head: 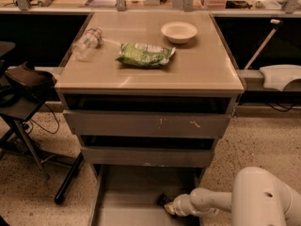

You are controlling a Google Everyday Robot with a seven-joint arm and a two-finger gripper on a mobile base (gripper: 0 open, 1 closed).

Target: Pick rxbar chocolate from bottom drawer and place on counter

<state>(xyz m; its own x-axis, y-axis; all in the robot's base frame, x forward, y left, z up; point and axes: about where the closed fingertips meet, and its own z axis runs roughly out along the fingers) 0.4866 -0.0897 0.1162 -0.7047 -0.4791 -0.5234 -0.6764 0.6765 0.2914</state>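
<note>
The bottom drawer (127,197) is pulled open below the two shallower grey drawers, and its flat grey floor shows. My white arm reaches in from the lower right. My gripper (165,203) is low inside the drawer, near its right side. A small dark shape sits at the gripper's tip; I cannot tell whether it is the rxbar chocolate or part of the gripper. No other black wrapper shows on the drawer floor. The tan counter (197,69) tops the cabinet.
On the counter lie a green snack bag (145,54), a white bowl (178,31) and a clear plastic bottle (86,43) on its side. A black stool (26,86) stands to the left. A white object (281,76) sits at the right.
</note>
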